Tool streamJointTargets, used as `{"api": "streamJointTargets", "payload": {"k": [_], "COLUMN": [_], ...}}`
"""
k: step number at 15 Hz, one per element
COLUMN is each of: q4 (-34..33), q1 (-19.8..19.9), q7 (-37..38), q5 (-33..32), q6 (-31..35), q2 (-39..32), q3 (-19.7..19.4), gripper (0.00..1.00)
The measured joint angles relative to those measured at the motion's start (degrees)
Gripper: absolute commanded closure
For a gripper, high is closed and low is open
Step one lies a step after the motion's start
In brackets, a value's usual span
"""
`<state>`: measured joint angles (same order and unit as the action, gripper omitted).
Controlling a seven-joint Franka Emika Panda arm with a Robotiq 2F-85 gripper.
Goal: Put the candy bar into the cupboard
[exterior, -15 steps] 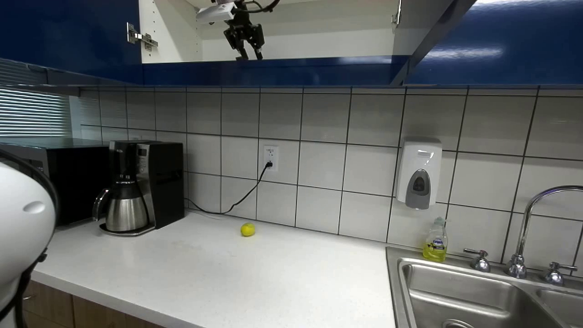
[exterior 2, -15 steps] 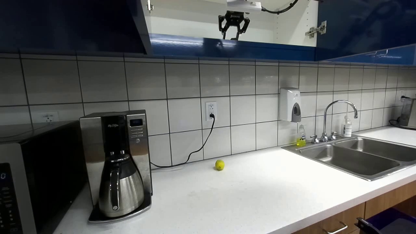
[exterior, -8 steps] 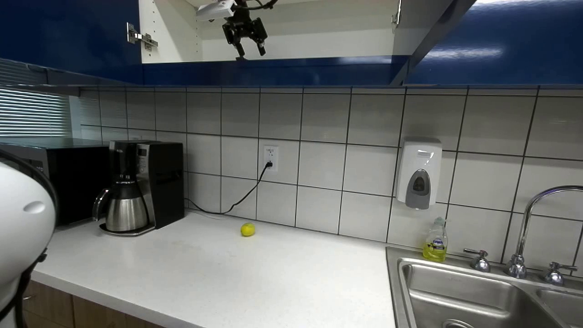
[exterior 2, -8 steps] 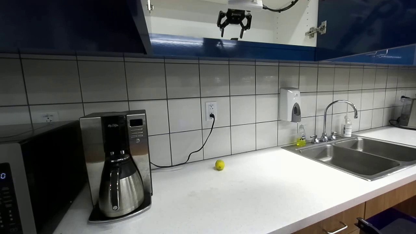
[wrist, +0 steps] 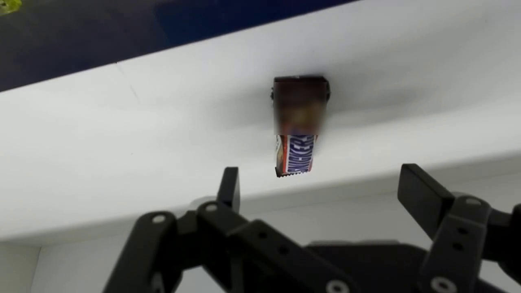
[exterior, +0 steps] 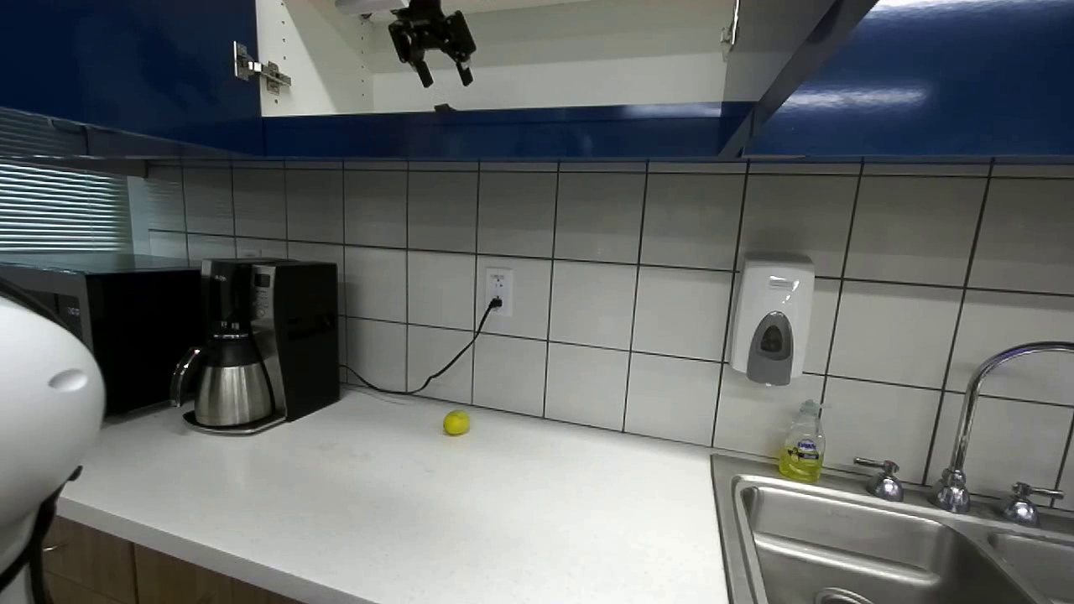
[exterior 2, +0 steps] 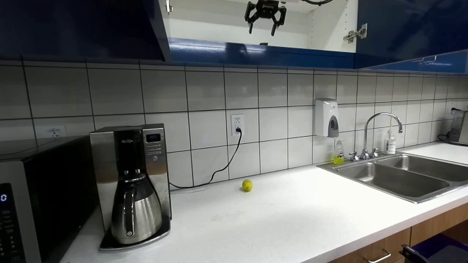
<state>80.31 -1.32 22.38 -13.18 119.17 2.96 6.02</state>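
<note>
The candy bar [wrist: 300, 122], with a dark brown end and a Snickers label, lies on the white cupboard floor in the wrist view, near the dark blue front edge. In both exterior views only its dark tip shows above that edge [exterior: 445, 107] [exterior 2: 263, 44]. The overhead cupboard [exterior: 495, 134] is blue with a white interior and stands open; it also shows in an exterior view [exterior 2: 219, 51]. My gripper [exterior: 446, 80] is inside the cupboard opening, above the candy bar and apart from it. Its fingers are spread and empty in an exterior view [exterior 2: 261, 32] and the wrist view [wrist: 319, 183].
Open blue doors flank the cupboard, one at the left [exterior: 126, 67] and one at the right [exterior: 914, 84]. Below are a coffee maker [exterior 2: 139, 204], a microwave [exterior 2: 47, 197], a yellow ball [exterior: 456, 423], a soap dispenser [exterior: 772, 319] and a sink [exterior 2: 402, 179].
The gripper fingers have spread apart, letting go of the candy bar. The gripper has then risen away from it, while the bar's dark tip stays at the cupboard's front edge.
</note>
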Motion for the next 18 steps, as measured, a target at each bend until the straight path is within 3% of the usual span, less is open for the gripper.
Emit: {"api": "streamJointTargets", "payload": {"k": [12,18], "q4": [30.1,43.3], "q1": [-1.6,-4.7], "q7": [-2.0,-13.6], "q5": [5.1,8.4], "q6": [6.2,3.6], "q2": [26.2,33.6], "q3": [0.1,0.0], "gripper": [0.0,0.0]}}
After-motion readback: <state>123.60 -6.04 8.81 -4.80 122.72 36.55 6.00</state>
